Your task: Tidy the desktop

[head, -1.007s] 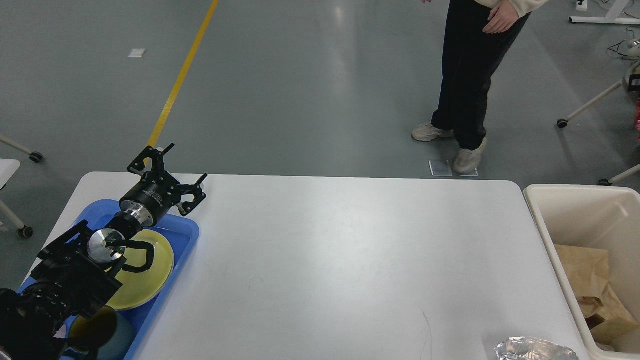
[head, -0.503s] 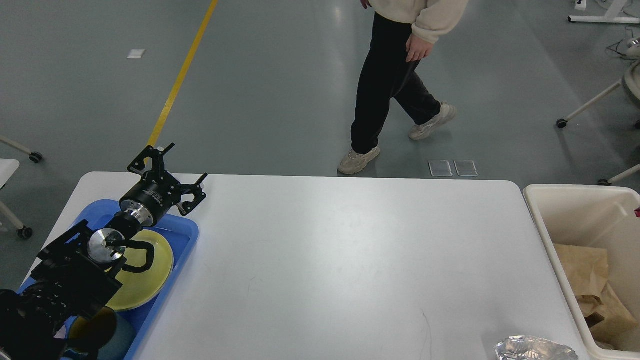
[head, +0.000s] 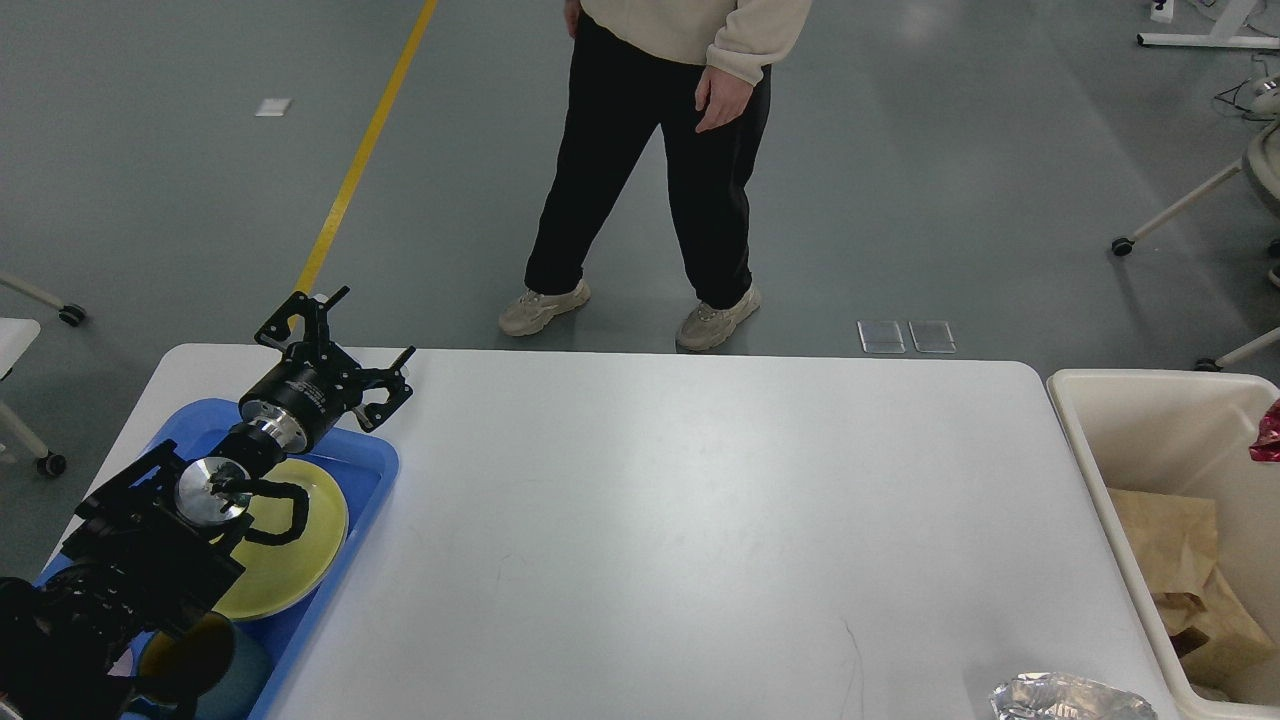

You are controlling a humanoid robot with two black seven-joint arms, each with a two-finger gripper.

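Observation:
The white desktop fills most of the head view. My left gripper hovers open and empty over the desktop's far left corner, just past the blue tray. In the tray lie a yellow plate and a dark cup, both partly hidden by my left arm. A crumpled ball of silver foil lies at the desktop's near right edge. My right gripper is out of view.
A cream bin with brown paper in it stands off the desktop's right end. Something red shows over it at the frame's right edge. A person stands close behind the far edge.
The person has walked from right to left behind the desktop. The red thing has come into view over the bin. My left arm has not moved.

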